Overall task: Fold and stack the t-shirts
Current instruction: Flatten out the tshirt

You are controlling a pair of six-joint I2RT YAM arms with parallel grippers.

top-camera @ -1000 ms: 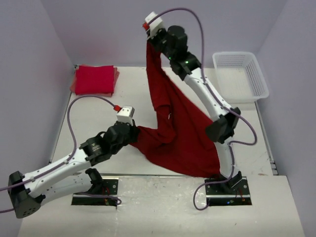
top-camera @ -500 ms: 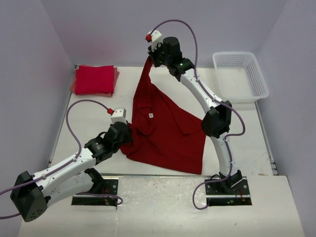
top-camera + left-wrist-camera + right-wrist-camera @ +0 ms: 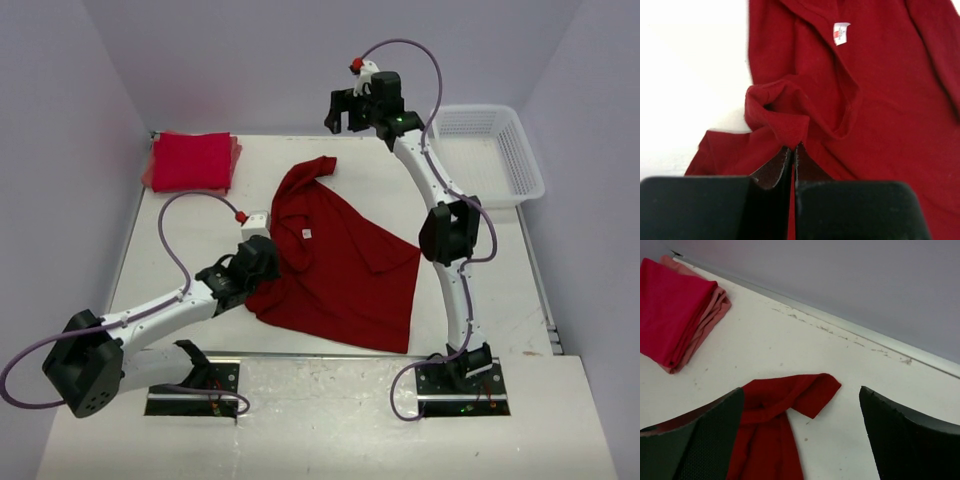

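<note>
A dark crimson t-shirt (image 3: 345,265) lies crumpled and partly spread on the middle of the table, its white neck label (image 3: 841,33) facing up. My left gripper (image 3: 266,262) is low at the shirt's left edge and shut on a bunched fold of the cloth (image 3: 785,127). My right gripper (image 3: 340,112) hangs open and empty above the back of the table. Below it lies the shirt's sleeve end (image 3: 805,390), touching neither finger. A stack of folded bright red t-shirts (image 3: 192,160) sits at the back left corner and also shows in the right wrist view (image 3: 675,310).
A white lattice basket (image 3: 525,160) stands at the back right, with nothing showing in it. Purple walls close in the table at the back and on both sides. The right arm's elbow (image 3: 450,232) stands just right of the shirt.
My right gripper opened and let go of the shirt's upper end, which dropped onto the table. That arm swung right and down. The left gripper kept its hold and edged slightly right.
</note>
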